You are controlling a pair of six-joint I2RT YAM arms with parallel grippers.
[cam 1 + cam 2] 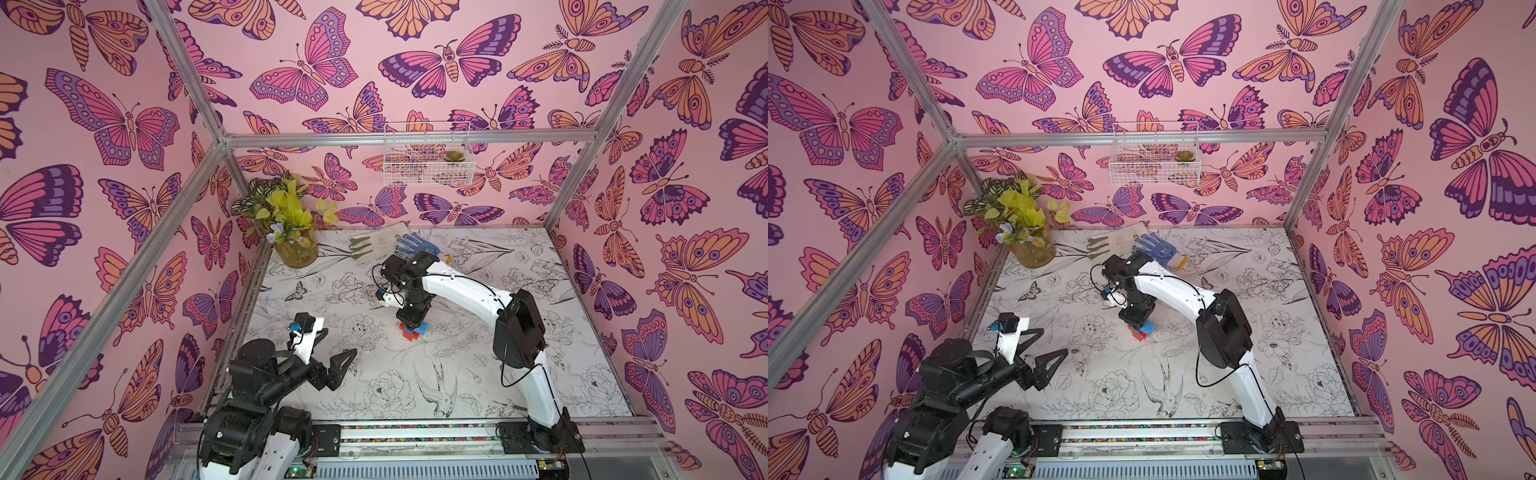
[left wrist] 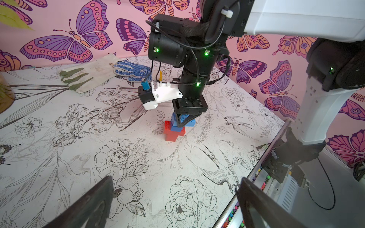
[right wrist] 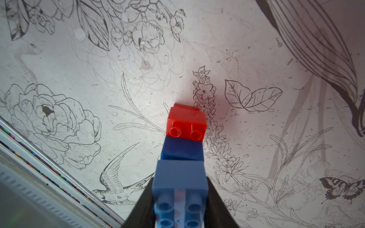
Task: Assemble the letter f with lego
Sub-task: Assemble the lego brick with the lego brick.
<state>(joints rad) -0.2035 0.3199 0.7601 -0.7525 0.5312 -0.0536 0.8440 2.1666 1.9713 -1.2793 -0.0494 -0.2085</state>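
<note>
The lego stands as one joined stack (image 1: 411,333) (image 1: 1140,333) near the middle of the table. In the left wrist view a red stem (image 2: 173,134) carries a red side stub (image 2: 167,125), with a blue brick (image 2: 176,128) above it. A second blue brick (image 2: 190,122) (image 3: 180,183) tops the stack. My right gripper (image 1: 411,322) (image 1: 1136,322) (image 2: 182,123) (image 3: 180,179) reaches straight down and is shut on that top blue brick. The red studs (image 3: 186,123) show beyond it. My left gripper (image 1: 340,340) (image 1: 1054,340) (image 2: 175,178) hovers open and empty at the front left, well apart from the stack.
A white glove (image 1: 374,245) and a blue dotted glove (image 1: 415,245) lie at the table's back edge. A vase of leaves (image 1: 295,249) stands in the back left corner. A wire basket (image 1: 426,158) hangs on the back wall. A metal rail (image 1: 415,432) runs along the front.
</note>
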